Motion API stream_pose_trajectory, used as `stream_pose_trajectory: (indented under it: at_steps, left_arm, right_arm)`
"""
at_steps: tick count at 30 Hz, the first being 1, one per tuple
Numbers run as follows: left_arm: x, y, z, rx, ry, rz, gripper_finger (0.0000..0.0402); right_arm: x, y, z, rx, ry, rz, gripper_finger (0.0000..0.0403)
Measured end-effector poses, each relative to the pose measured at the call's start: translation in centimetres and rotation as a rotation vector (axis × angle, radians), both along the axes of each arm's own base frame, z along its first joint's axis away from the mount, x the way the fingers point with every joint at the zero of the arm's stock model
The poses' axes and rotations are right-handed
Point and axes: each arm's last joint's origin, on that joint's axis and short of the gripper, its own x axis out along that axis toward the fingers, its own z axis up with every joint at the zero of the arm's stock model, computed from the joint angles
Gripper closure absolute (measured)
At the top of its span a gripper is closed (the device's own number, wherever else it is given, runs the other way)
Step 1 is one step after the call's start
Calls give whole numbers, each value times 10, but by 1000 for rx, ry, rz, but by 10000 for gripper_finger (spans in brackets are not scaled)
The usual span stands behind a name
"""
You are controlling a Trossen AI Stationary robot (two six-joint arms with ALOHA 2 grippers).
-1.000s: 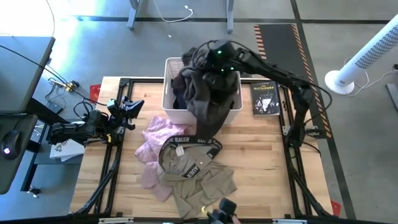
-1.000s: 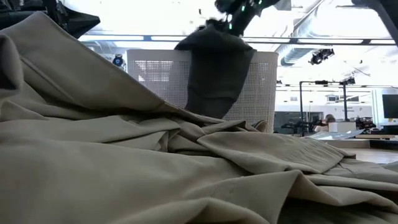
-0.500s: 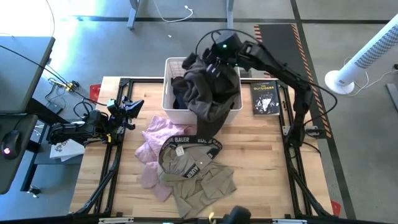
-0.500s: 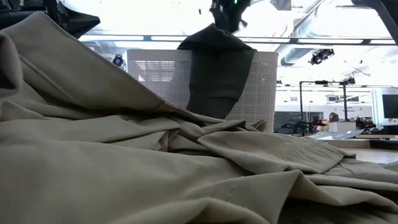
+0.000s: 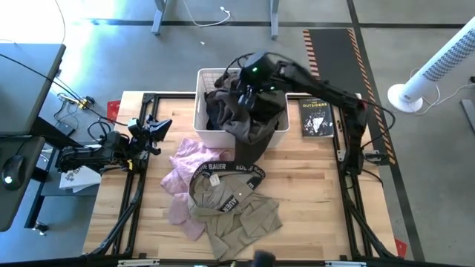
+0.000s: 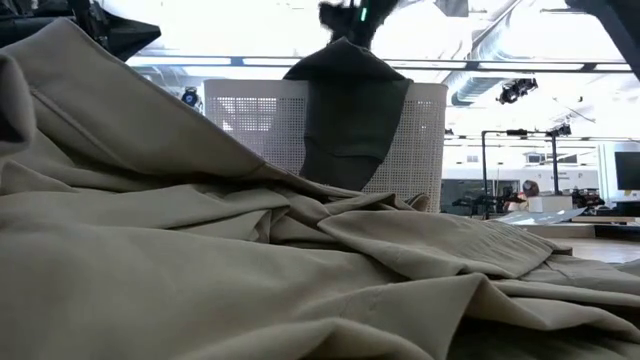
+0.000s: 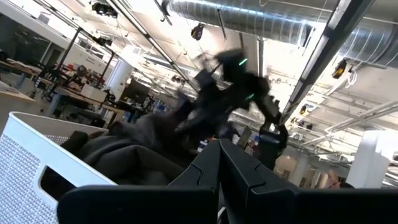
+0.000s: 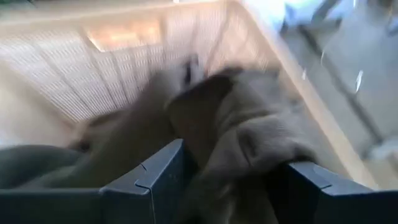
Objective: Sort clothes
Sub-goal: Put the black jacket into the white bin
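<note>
My right gripper point(image 5: 249, 76) is over the white basket point(image 5: 201, 95), part open around the olive-brown garment point(image 5: 256, 122). That garment lies in the basket and drapes over its near right rim, and it also shows in the low view point(image 6: 350, 120). A dark garment point(image 5: 215, 111) lies in the basket's left part. The pale pink garment point(image 5: 185, 159) and the khaki trousers point(image 5: 237, 211), with their black lettered waistband point(image 5: 226, 168), lie spread on the table. My left gripper point(image 5: 157, 128) waits shut at the table's left edge. My right gripper has a bunched fold of the olive-brown garment point(image 8: 239, 155) between its two fingers point(image 8: 158, 180), coming from above and pointing down into the basket. The garment's upper part rises to a peak below the gripper point(image 6: 345, 48). The rest hangs over the basket's near rim.
A small black book point(image 5: 318, 117) lies to the right of the basket. The trousers fill the foreground of the low view point(image 6: 250, 250). Bare wood shows on the table's right side point(image 5: 312, 185).
My right gripper, holding the olive-brown garment, has stayed roughly in place above the basket. The garment's upper part has bunched into the basket, while its lower part stays draped over the near rim.
</note>
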Motion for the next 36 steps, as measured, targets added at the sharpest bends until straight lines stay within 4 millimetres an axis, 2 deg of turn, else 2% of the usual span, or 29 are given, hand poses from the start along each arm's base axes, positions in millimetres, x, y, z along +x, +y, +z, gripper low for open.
stream_pose_trajectory:
  at_steps: [4, 7, 9, 12, 15, 17, 22, 24, 26, 29, 31, 36]
  left_arm:
    - [0, 0, 0, 0, 0, 1, 401]
    - [0, 0, 0, -4, 1, 12, 401]
    - [0, 1, 0, 7, 10, 29, 401]
    - [0, 1, 0, 12, 15, 41, 401]
    - [0, 1, 0, 10, 15, 44, 401]
    - [0, 1, 0, 9, 15, 47, 401]
    - [0, 1, 0, 6, 13, 45, 401]
    - [0, 1, 0, 6, 12, 43, 401]
    - [0, 1, 0, 8, 12, 35, 401]
    - [0, 0, 0, 11, 9, 24, 401]
    - [0, 0, 0, 7, 4, 8, 401]
    - [0, 0, 0, -1, -3, 2, 401]
  right_arm:
    - [5, -31, -74, 140, 104, -69, 223]
    - [6, -44, -124, 258, 193, -81, 238]
    - [9, -46, -145, 285, 244, -78, 245]
    - [12, -46, -153, 265, 288, -69, 248]
    - [16, -39, -141, 204, 323, -58, 249]
    - [18, -32, -119, 137, 337, -42, 249]
    - [17, -1, -21, -81, 254, -9, 249]
    - [13, 15, 10, -124, 211, 4, 249]
    - [8, 34, 31, -158, 145, 29, 249]
    - [-13, 69, 55, -177, 44, 114, 249]
    - [-30, 91, 63, -150, 16, 163, 249]
    - [-51, 126, 47, -131, 37, 226, 249]
